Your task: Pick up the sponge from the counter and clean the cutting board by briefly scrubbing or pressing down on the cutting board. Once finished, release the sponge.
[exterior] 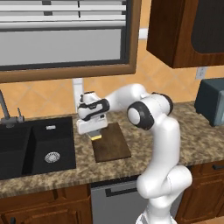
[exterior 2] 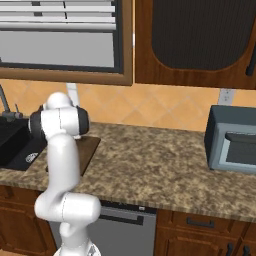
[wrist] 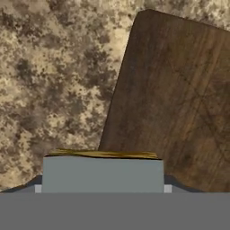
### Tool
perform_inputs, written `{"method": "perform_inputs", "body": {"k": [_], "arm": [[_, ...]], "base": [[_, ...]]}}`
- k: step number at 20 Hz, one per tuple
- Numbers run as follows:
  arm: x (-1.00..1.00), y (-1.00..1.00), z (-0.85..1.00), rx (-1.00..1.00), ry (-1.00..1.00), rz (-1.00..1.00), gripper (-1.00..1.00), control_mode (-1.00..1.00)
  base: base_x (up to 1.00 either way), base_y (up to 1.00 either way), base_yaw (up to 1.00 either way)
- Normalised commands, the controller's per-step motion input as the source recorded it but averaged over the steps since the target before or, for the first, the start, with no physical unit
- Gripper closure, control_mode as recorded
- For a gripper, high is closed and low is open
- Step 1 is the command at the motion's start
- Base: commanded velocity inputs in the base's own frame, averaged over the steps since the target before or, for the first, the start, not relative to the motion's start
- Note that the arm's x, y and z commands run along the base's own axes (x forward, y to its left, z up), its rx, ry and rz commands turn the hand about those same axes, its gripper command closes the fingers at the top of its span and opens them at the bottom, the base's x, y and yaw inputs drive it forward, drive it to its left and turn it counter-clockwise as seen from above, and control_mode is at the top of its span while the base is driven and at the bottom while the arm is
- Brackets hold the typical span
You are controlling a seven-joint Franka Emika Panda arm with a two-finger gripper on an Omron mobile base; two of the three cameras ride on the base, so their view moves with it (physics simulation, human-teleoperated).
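One sponge (exterior: 96,136) is clamped in the tool (exterior: 95,135), held over the left edge of the cutting board (exterior: 113,143) on the counter (exterior: 197,140). Recommended: shift slightly inboard, descend squarely, press lightly and flat; contact cannot be confirmed.
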Motion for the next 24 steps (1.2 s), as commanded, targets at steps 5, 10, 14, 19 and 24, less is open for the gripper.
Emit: {"method": "perform_inputs", "body": {"k": [5,10,14,19,24], "arm": [[0.51,0.0,-0.04,0.0,0.03,0.0,1.0,-1.0],[0.39,-0.01,-0.07,0.0,0.01,0.0,1.0,-1.0],[0.11,-0.17,-0.24,0.0,0.0,0.0,1.0,-1.0],[0.0,-0.35,-0.31,0.0,0.0,0.0,1.0,-1.0],[0.0,-0.56,-0.24,0.03,0.0,0.0,1.0,-1.0]], "base": [[0.0,0.0,0.0],[0.0,0.0,0.0],[0.0,0.0,0.0],[0.0,0.0,0.0],[0.0,0.0,0.0]]}}
